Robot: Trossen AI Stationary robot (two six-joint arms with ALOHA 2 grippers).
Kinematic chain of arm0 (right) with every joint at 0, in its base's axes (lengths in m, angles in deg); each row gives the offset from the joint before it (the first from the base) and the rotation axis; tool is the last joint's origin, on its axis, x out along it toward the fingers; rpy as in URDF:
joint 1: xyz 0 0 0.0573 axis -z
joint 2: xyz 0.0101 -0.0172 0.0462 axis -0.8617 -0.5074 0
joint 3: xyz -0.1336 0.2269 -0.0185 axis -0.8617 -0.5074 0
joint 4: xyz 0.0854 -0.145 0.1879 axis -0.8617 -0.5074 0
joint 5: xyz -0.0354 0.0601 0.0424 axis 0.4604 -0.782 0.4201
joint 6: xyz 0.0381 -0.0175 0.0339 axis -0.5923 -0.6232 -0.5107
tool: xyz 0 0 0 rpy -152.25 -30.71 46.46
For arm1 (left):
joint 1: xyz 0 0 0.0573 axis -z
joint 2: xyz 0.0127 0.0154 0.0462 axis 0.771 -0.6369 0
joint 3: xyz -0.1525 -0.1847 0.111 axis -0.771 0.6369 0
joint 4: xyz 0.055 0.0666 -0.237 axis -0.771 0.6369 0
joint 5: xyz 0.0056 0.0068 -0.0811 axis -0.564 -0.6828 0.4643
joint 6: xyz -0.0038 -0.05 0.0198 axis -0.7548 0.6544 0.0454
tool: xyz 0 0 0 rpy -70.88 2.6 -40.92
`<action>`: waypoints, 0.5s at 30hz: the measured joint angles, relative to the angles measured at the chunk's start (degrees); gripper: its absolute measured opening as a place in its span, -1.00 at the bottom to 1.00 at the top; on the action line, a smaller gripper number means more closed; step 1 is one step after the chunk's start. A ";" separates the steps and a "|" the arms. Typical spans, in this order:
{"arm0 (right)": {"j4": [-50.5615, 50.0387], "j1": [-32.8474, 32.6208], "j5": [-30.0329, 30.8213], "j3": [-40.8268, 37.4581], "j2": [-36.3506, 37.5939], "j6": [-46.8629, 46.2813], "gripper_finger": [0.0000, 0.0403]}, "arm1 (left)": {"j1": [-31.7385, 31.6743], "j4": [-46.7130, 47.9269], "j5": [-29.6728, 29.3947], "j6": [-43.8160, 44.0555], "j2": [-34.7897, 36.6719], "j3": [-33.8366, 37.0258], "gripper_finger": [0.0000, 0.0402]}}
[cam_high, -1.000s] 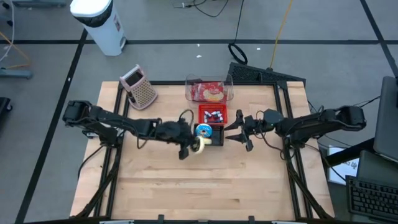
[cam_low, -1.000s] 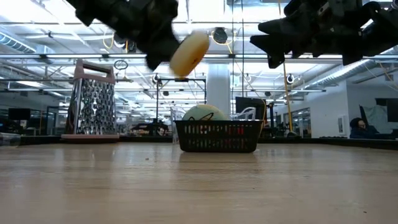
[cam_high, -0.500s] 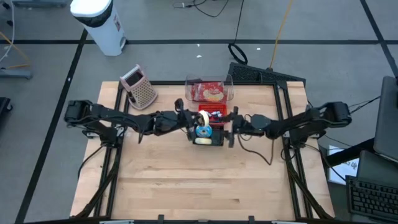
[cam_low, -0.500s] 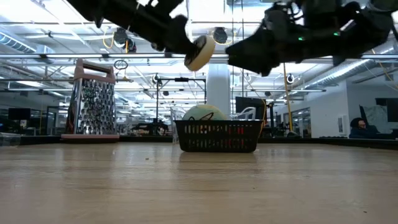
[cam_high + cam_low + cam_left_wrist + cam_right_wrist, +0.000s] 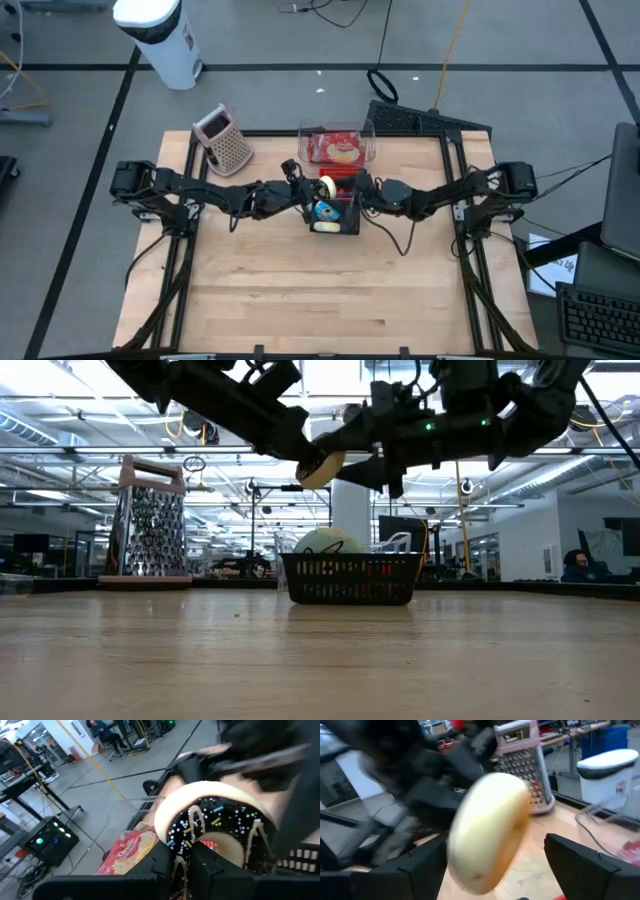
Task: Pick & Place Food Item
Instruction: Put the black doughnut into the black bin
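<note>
My left fingers (image 5: 312, 190) are clamped on the chocolate-iced donut (image 5: 326, 188), holding it in the air above the black basket (image 5: 337, 215) on the counter (image 5: 320, 290). My right fingers (image 5: 352, 188) are spread wide apart around it.

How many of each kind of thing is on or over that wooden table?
Robot hands: 2, left hand and right hand
Doughnuts: 3, one held by the left hand
Baskets: 2
Graters: 1
Clear food boxes: 1
Total: 9
</note>
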 joint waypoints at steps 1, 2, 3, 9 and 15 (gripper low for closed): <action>0.00 0.31 0.10 0.03 -0.40 -0.71 0.51 | 0.09 -0.01 0.02 0.00 0.01 0.00 -0.81; -0.01 0.62 -0.04 0.03 -0.62 -1.38 0.49 | 0.10 0.08 -0.02 0.00 0.03 0.00 -0.81; 0.05 0.90 -0.02 0.03 -0.81 -2.17 0.45 | 0.06 0.40 0.00 0.02 0.01 0.00 -0.81; 0.18 1.50 -0.30 0.03 -1.38 -3.57 0.18 | -0.03 0.55 -0.28 1.02 0.01 0.00 -0.81; 0.14 1.50 -2.32 0.03 -1.40 -1.71 -0.18 | -0.03 0.84 1.69 5.19 0.03 0.00 -0.77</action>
